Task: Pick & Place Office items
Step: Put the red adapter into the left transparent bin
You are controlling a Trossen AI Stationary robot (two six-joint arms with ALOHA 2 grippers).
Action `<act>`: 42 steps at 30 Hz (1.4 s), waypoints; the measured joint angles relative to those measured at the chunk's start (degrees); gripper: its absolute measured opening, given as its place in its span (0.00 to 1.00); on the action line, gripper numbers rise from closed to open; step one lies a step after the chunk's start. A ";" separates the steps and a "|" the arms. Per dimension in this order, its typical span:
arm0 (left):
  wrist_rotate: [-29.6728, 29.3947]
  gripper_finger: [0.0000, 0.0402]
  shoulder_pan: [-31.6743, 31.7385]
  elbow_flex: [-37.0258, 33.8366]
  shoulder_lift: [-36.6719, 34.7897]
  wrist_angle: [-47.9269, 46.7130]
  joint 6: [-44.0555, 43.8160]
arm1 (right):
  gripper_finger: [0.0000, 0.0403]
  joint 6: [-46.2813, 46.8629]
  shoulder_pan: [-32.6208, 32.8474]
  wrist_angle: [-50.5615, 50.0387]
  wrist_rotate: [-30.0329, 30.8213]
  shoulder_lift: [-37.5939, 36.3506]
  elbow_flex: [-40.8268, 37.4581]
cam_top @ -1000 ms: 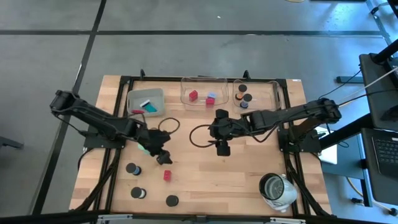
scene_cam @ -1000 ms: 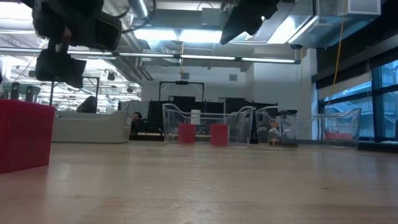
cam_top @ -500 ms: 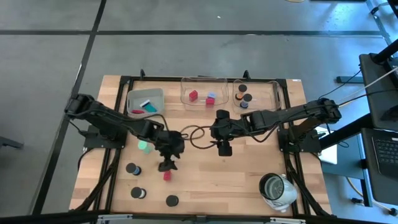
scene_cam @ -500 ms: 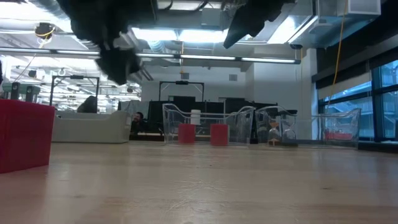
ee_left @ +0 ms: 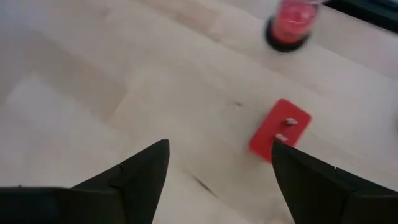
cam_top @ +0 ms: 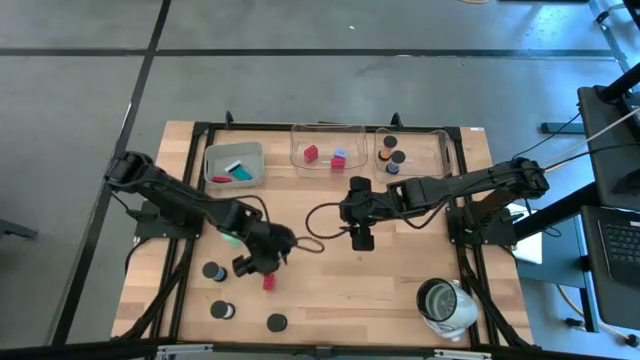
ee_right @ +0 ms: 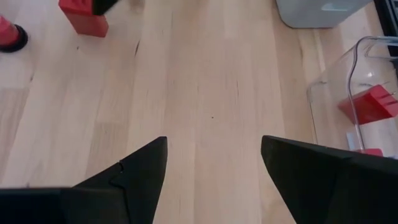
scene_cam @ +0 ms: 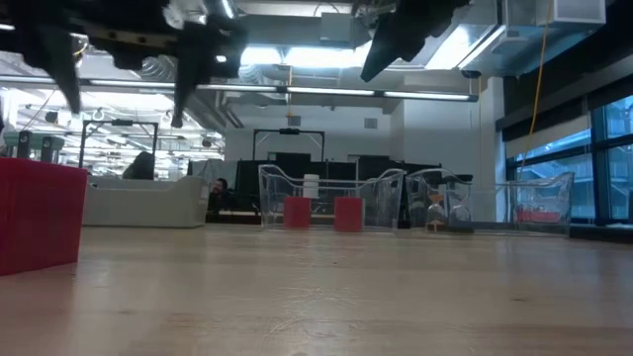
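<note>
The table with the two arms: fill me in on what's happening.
The left gripper hangs open just above the small red block lying on the wooden table, seemingly lining up to pick it. The right gripper hovers open and empty near the table's middle. Two red blocks and a pale-blue cube already sit in the clear tray at the far edge, and small jars with black caps stand near the front.
</note>
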 joint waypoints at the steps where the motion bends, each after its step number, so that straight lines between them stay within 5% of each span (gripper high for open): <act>1: -0.18 0.68 -0.75 0.00 0.00 0.03 1.27 | 0.65 0.40 0.00 0.00 -0.01 0.00 0.00; 12: -6.58 0.65 -8.42 0.00 0.79 -0.79 9.01 | 0.65 5.79 -0.31 0.27 0.00 0.00 0.00; 24: -8.99 0.65 -8.93 0.00 4.63 -0.81 15.77 | 0.65 7.15 -0.32 0.48 0.00 0.00 0.00; 42: -6.18 0.60 -8.20 -0.02 9.07 3.35 9.64 | 0.65 6.34 -0.33 0.48 -0.02 -0.02 0.00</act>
